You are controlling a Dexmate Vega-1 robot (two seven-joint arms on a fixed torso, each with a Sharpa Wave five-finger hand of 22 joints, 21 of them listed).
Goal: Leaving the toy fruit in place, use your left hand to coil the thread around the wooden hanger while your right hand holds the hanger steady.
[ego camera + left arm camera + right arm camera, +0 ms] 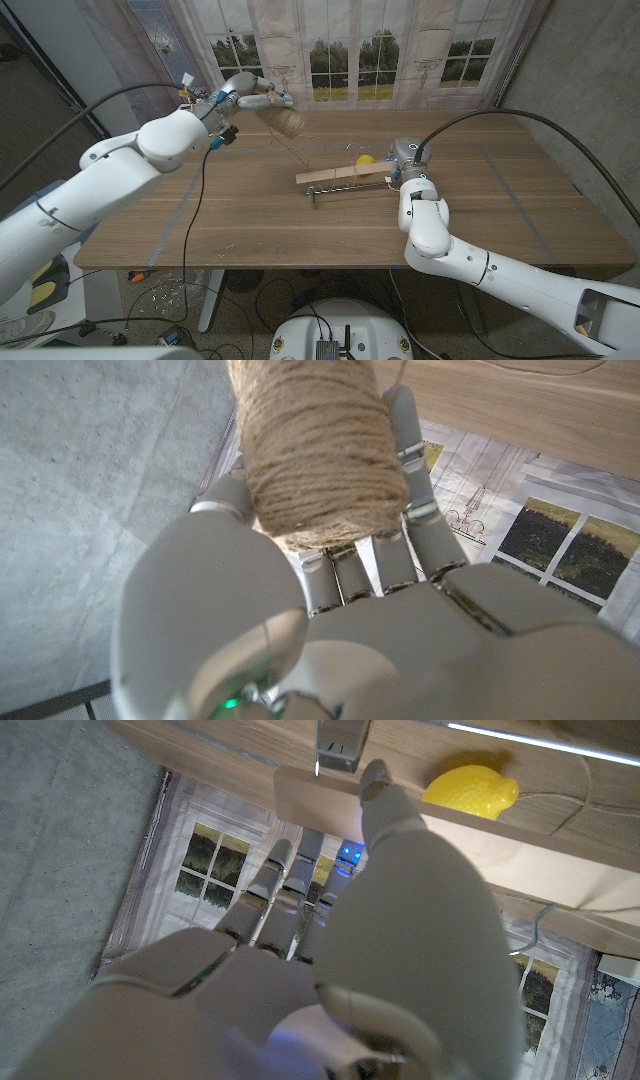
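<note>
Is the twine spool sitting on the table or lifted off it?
Lifted: the left hand grips the twine spool in the air above the table.

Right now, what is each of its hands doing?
Left hand: holding the twine spool.
Right hand: holding the wooden hanger.

The spool of thread (322,455) is tan-brown; the toy fruit (470,792) is bright yellow; the hanger (340,176) is pale wood; both arms are white.
</note>
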